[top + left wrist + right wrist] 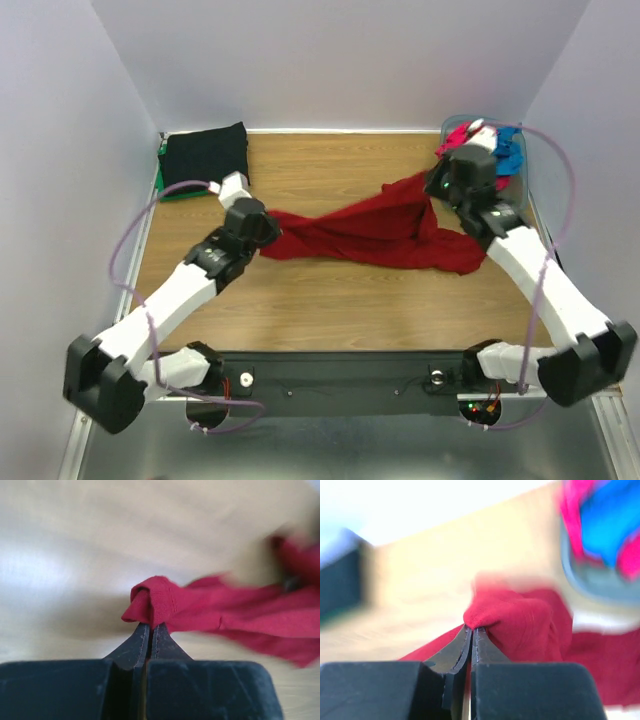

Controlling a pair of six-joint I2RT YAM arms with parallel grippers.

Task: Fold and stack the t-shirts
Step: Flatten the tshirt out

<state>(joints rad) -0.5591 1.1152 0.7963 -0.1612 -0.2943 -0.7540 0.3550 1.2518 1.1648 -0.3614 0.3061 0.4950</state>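
Observation:
A dark red t-shirt [375,235] hangs stretched and twisted between my two grippers above the wooden table. My left gripper [270,228] is shut on its left end; the left wrist view shows the pinched red cloth [152,602] at the fingertips. My right gripper [432,188] is shut on its right end, seen as bunched red cloth [515,622] in the right wrist view. A folded black t-shirt [205,155] lies on a green one [163,178] at the back left. Bright pink [455,135] and blue [510,150] t-shirts sit in the tub.
The grey-blue plastic tub [524,185] stands at the back right corner, just behind my right gripper; it also shows blurred in the right wrist view [585,587]. White walls close in the table on three sides. A black rail [340,375] runs along the near edge.

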